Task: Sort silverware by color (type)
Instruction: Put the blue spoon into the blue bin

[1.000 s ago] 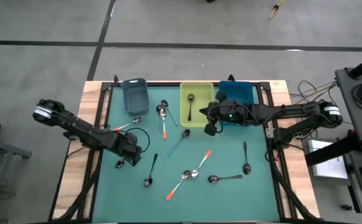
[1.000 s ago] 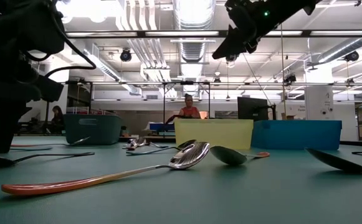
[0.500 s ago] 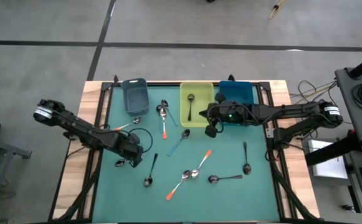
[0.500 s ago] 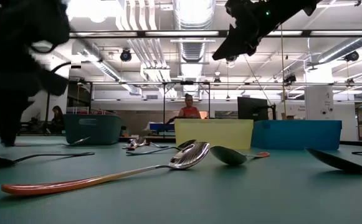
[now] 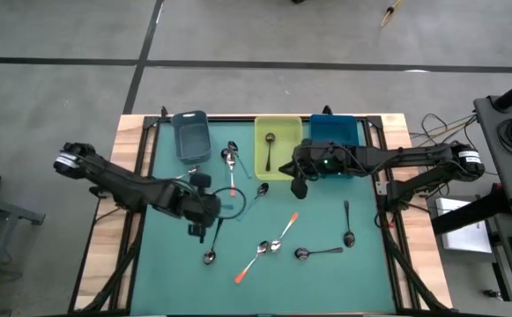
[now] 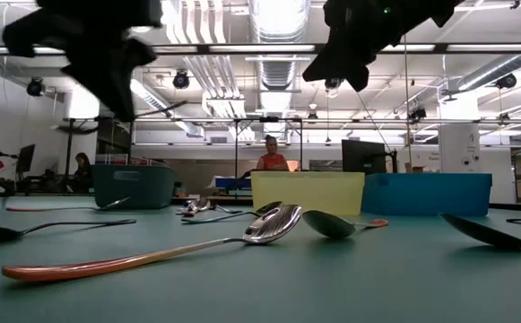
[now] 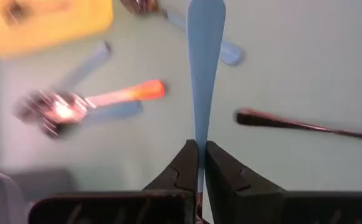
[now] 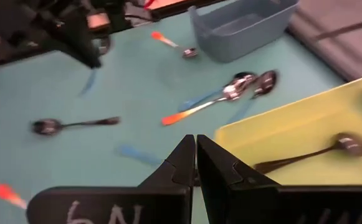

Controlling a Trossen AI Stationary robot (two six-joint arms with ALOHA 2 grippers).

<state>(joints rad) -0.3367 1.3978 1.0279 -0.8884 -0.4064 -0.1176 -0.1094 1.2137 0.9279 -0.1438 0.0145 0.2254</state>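
Between our left gripper's (image 7: 198,163) closed fingers we pinch a pale blue spoon (image 7: 204,65) near its middle, its handle sticking out ahead of the wrist above the green mat (image 5: 370,264). It looks light and stiff, though smooth, so we judge a narrow pinch could let it swing or slip; this hold near the middle should steady it. Below lie a black spoon (image 7: 305,126) and an orange one (image 7: 93,102). Farther out, our right gripper (image 8: 195,163) hangs with fingers together, apparently holding nothing, by the yellow bin (image 5: 276,145), where one dark spoon (image 5: 269,150) already rests. Beside it stand a grey bin (image 5: 189,134) and a blue bin (image 5: 335,132). More spoons (image 5: 269,248) lie scattered on the mat.
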